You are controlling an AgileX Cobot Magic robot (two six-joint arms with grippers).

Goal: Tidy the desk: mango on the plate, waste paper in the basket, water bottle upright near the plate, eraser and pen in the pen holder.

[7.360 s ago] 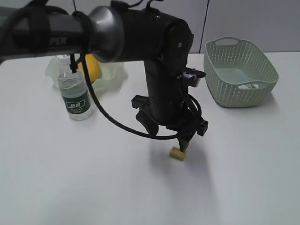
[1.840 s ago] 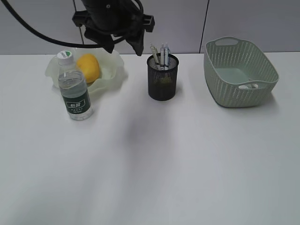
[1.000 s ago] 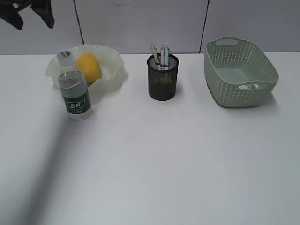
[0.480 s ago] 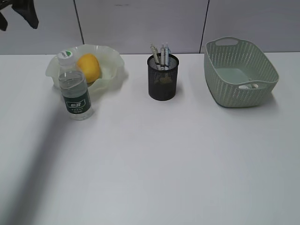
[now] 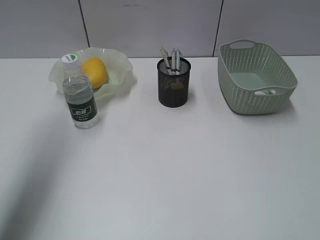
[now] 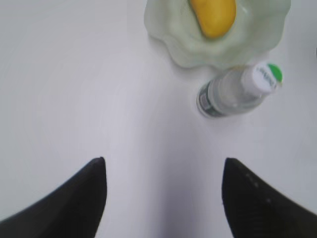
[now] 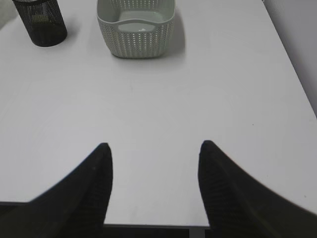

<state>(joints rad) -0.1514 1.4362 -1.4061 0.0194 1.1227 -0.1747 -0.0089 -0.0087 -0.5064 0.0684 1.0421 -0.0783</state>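
In the exterior view the yellow-orange mango (image 5: 94, 72) lies in the pale green plate (image 5: 120, 82) with wavy rim, at the upper left. The water bottle (image 5: 79, 95), clear with white cap and dark green label, stands upright just in front of the plate. The black mesh pen holder (image 5: 174, 85) holds pens at the upper middle. The woven-look basket (image 5: 255, 77) is at the upper right. The left gripper (image 6: 163, 171) is wide open above the table and holds nothing; the right gripper (image 7: 155, 153) is also open and empty.

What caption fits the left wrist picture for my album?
Open left gripper hovers above the table, looking down on the mango in the plate and the upright water bottle beside it.
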